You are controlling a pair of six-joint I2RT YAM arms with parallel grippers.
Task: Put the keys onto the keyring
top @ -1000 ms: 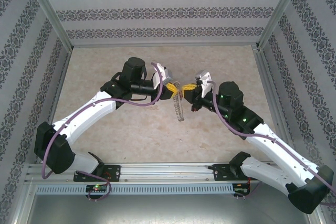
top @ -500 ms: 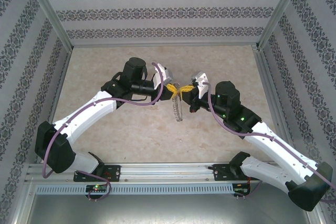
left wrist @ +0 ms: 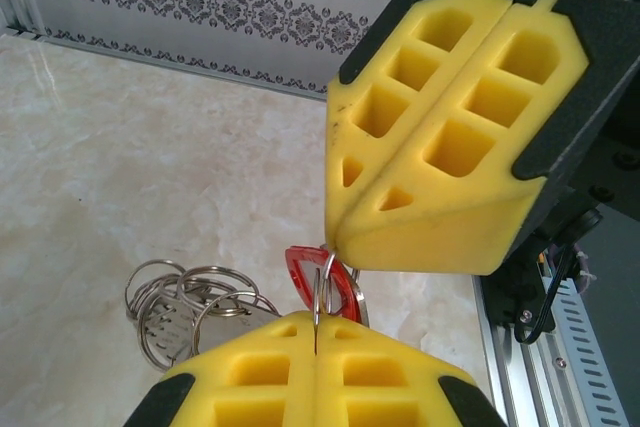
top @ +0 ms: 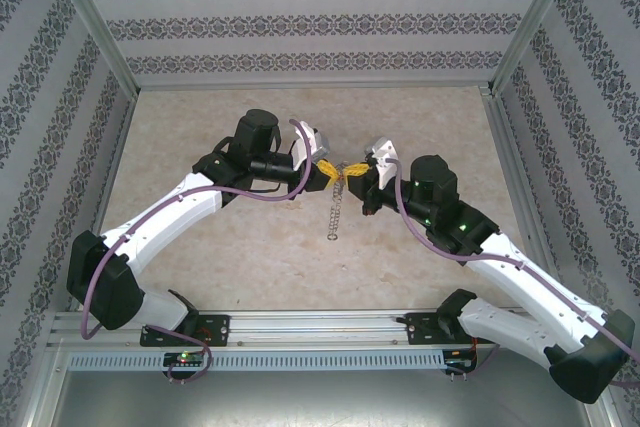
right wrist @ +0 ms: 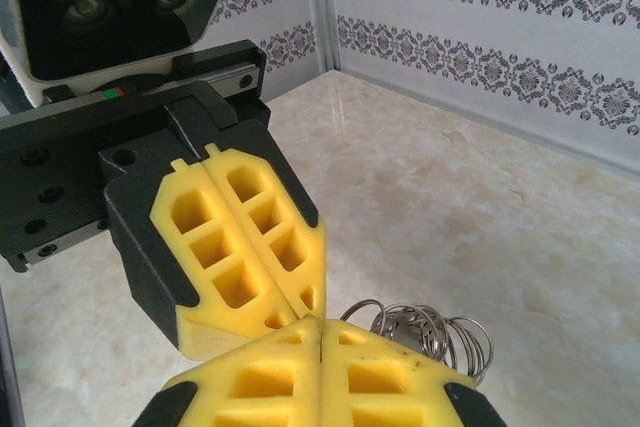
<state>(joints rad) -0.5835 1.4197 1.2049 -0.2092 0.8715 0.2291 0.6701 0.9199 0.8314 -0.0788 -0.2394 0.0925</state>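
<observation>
Straightening out of its earlier slant, the keyring (top: 334, 209) is now hanging plumb, and the right tool (top: 352, 169) has been edging in toward the left tool (top: 328, 169). The keyring's bunched grey rings are dangling over the counter (top: 200, 117) (whether the lowest is touching it cannot be told), while one thin wire of it is running up into the left tool, whose yellow pads are pressing together on it. Right at that wire the key (left wrist: 300, 277) is showing its red head, the wire crossing in front of it. The head is jutting from the tip of the right tool, whose pads are pinching together on the key. Both tools are meeting tip to tip, very close, over the middle of the counter. Purple cables (top: 270, 197) are looping along the white arms (top: 170, 212), which are reaching in from the near edge, and patterned walls (top: 320, 22) are closing in the counter on three sides.
</observation>
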